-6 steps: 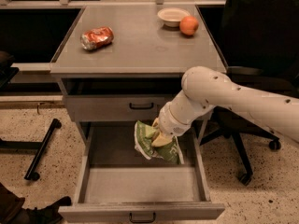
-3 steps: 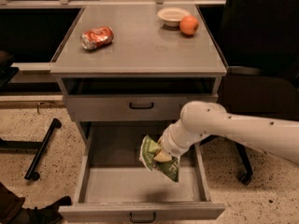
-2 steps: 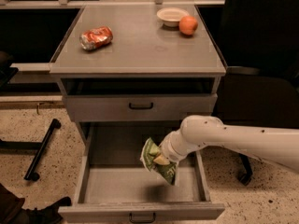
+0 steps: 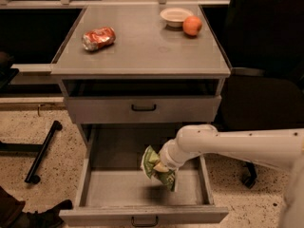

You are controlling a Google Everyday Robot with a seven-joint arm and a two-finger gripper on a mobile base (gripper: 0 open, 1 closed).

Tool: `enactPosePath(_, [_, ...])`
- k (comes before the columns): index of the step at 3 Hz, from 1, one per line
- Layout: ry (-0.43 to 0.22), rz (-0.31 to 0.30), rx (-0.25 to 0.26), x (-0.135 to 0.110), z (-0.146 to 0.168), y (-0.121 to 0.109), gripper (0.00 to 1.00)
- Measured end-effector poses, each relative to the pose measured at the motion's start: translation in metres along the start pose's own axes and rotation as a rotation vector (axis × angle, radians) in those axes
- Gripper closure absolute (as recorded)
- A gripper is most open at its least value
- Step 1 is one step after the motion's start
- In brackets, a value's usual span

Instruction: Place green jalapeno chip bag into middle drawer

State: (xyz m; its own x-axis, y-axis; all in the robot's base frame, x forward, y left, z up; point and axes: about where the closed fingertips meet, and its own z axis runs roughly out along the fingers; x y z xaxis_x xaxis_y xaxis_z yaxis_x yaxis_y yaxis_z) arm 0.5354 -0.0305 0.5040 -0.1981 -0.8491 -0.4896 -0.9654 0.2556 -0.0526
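Where I worked, a grey cabinet top [image 4: 142, 56] carried 3 things: a crushed red-orange can [image 4: 98, 38] near its left side, and a white bowl [image 4: 176, 16] with an orange [image 4: 192, 25] just beside it at the far right corner. Under the top sat a shallow drawer front [image 4: 109, 110] with a black handle, pushed in. Pale speckled floor [image 4: 33, 127] spread around the cabinet, with a black bar [image 4: 42, 151] lying on it to the left and a dark office chair [image 4: 266, 99] to the right.

The middle drawer [image 4: 114, 190] stood pulled out toward the camera, its 2 long side walls and low front wall framing a flat grey bottom. The left half of that bottom lay bare, as did the strip along the front wall. My arm [image 4: 237, 144] came in from the right and crossed over the right wall.

My gripper [image 4: 162, 166] hung over the right-centre of the drawer, clamped on the green jalapeno chip bag [image 4: 167, 178] by its middle. The bag sat within the drawer's outline, apart from both side walls, with a dark shadow on the bottom under it. Its long axis ran on a slant, the upper end toward the back left and the lower end toward the front right. I could not tell whether the lowest corner touched the drawer bottom.
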Motion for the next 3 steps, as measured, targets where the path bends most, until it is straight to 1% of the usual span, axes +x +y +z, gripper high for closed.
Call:
enactPosePath(1, [0.042, -0.052, -0.031, 0.006, 0.062, -0.007, 1.00])
enactPosePath(2, [0.053, -0.094, -0.058, -0.002, 0.114, -0.011, 1.00])
enactPosePath(3, [0.053, -0.096, -0.069, -0.003, 0.121, -0.008, 0.84])
